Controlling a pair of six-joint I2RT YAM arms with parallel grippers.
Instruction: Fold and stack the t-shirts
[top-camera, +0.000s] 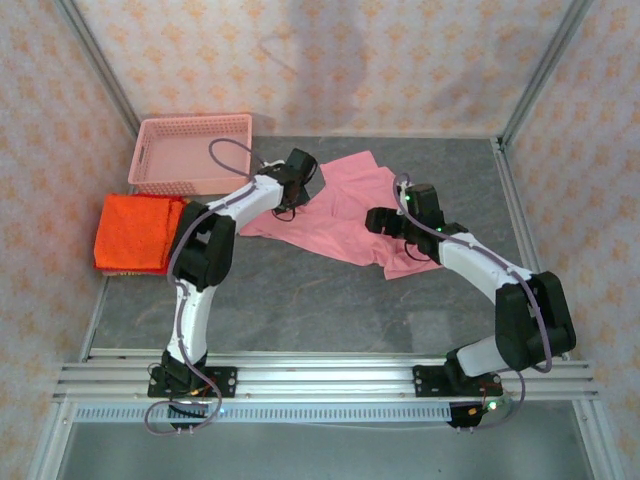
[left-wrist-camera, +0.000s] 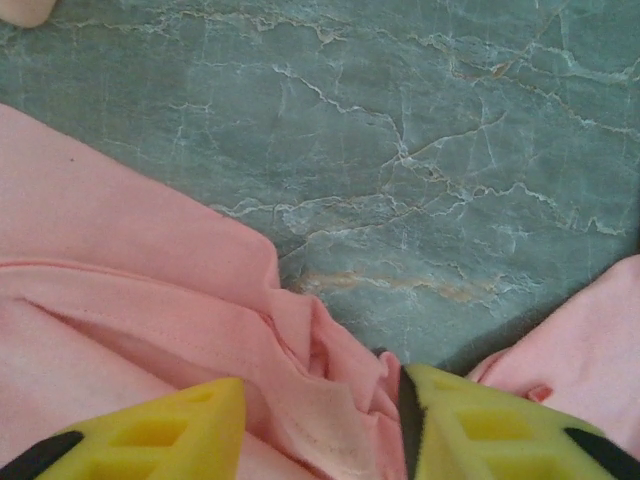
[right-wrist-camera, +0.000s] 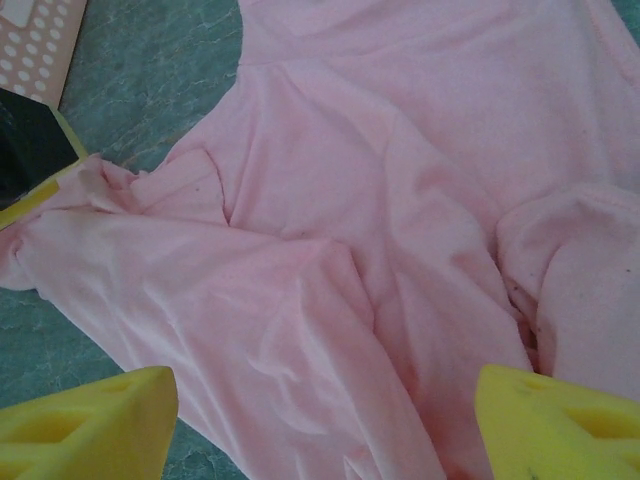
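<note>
Grey marbled table (top-camera: 320, 300), patterned walls (top-camera: 350, 60) around. Pink shirt (top-camera: 340, 215) lies rumpled; left gripper (left-wrist-camera: 322, 380) straddles a fold, grip unclear; right gripper (right-wrist-camera: 325, 375) spread above it.

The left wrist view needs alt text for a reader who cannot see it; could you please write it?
A bunched fold of the light pink t-shirt lies between the yellow fingers of the left gripper at the bottom edge. Behind it stretches the grey-green marbled table.
</note>
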